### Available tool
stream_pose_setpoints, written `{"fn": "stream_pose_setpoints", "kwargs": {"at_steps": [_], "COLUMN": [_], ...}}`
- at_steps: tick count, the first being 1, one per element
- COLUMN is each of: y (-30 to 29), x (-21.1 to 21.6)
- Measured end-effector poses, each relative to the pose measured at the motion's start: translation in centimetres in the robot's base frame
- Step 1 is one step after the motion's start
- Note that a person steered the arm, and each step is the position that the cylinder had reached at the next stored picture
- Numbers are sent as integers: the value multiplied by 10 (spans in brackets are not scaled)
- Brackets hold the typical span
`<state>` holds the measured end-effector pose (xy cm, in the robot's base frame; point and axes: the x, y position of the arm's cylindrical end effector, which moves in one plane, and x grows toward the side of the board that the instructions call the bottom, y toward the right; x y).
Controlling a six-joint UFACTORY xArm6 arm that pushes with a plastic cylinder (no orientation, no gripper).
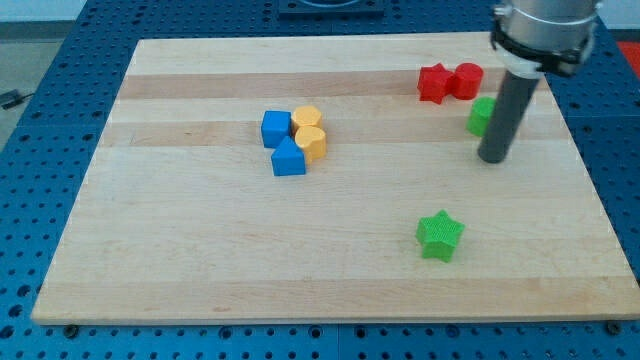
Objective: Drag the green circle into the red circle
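Note:
The green circle [480, 116] sits near the view's top right, partly hidden behind my rod. The red circle [467, 80] lies just above it and a little to the left, touching a red star [433, 83] on its left. My tip [493, 158] rests on the board just below and slightly right of the green circle, close to it. A small gap separates the green circle from the red circle.
A green star [440, 236] lies toward the view's bottom right. A cluster at centre left holds a blue cube [275, 127], a blue block [288, 158], and two yellow blocks [308, 119] [313, 144]. The wooden board [200, 260] ends close to my rod on the right.

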<state>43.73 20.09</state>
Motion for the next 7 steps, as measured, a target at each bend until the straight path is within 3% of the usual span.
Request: {"fn": "stream_pose_setpoints", "kwargs": {"at_steps": [4,5,7], "y": [2,4,75], "x": [-73,-70,34]}}
